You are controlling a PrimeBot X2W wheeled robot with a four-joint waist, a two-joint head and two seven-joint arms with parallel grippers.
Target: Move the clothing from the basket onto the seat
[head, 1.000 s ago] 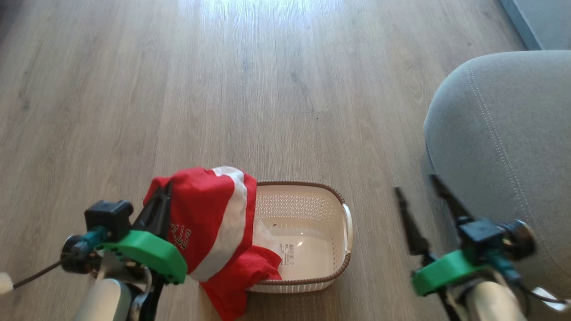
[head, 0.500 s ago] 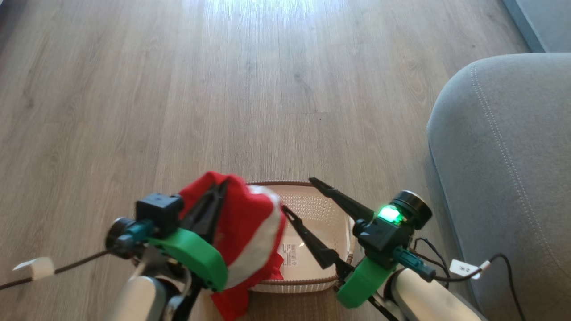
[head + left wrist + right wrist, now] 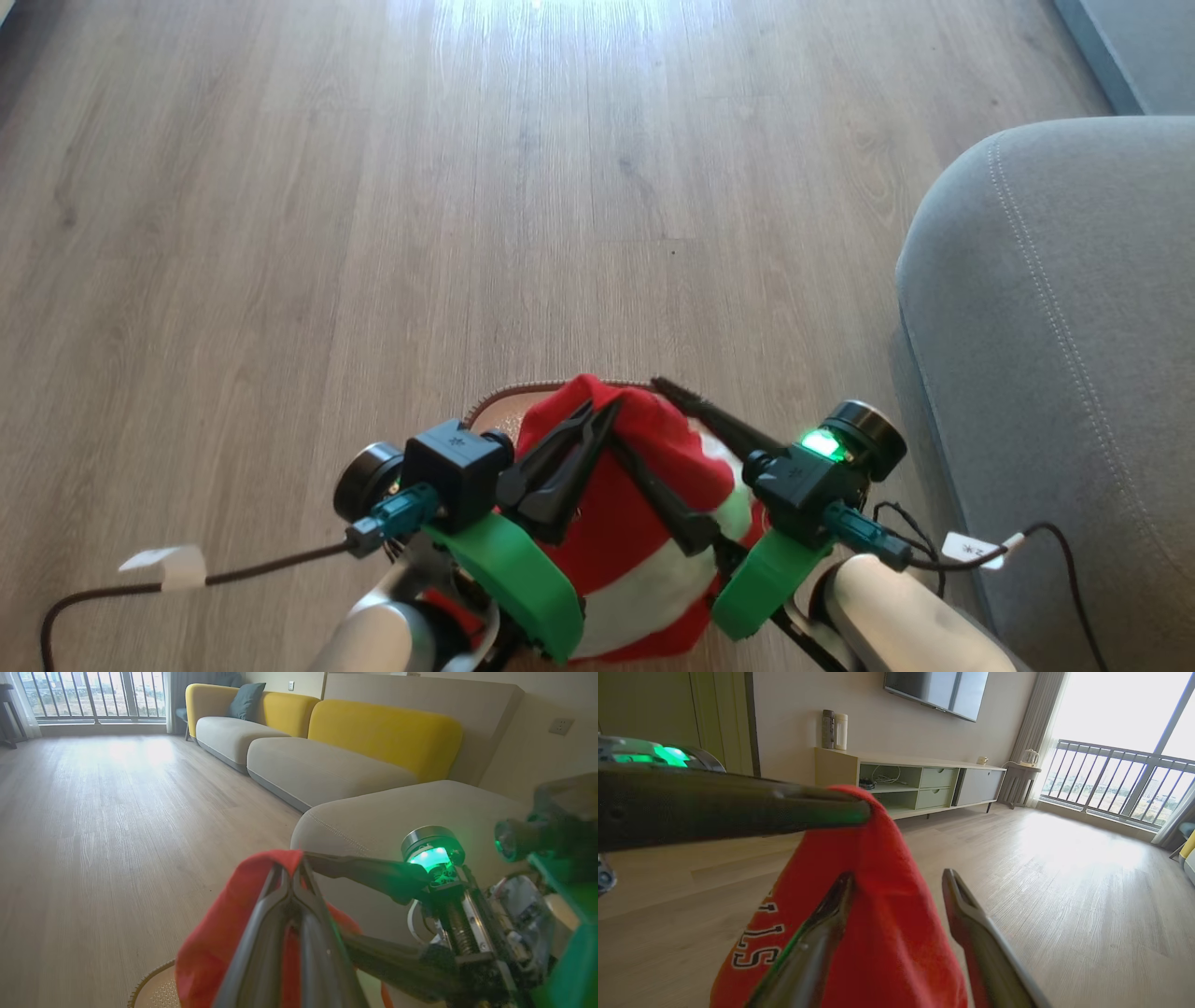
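At six o'clock in the head view, the left gripper [image 3: 602, 413] pinches the clothing [image 3: 611, 541] above the basket [image 3: 487, 405] while the right gripper [image 3: 635, 413] starts to close, still wide open (nothing gripped), and a trailing hem could snag the rim before the three-o'clock seat [image 3: 1055, 308].

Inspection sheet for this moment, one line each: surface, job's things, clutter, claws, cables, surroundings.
surface: wooden floor, bare planks with window glare at the far end.
job's things: red-and-white clothing hangs over the basket, whose rim peeks out beneath; grey seat to the right.
clutter: nothing seen.
claws: left claw shut on the clothing's top fold; right claw open, fingers astride the cloth.
cables: black lead with a white tag trails left; second tagged lead by the right forearm.
surroundings: yellow-backed sofa, wall TV, low cabinet, balcony window.
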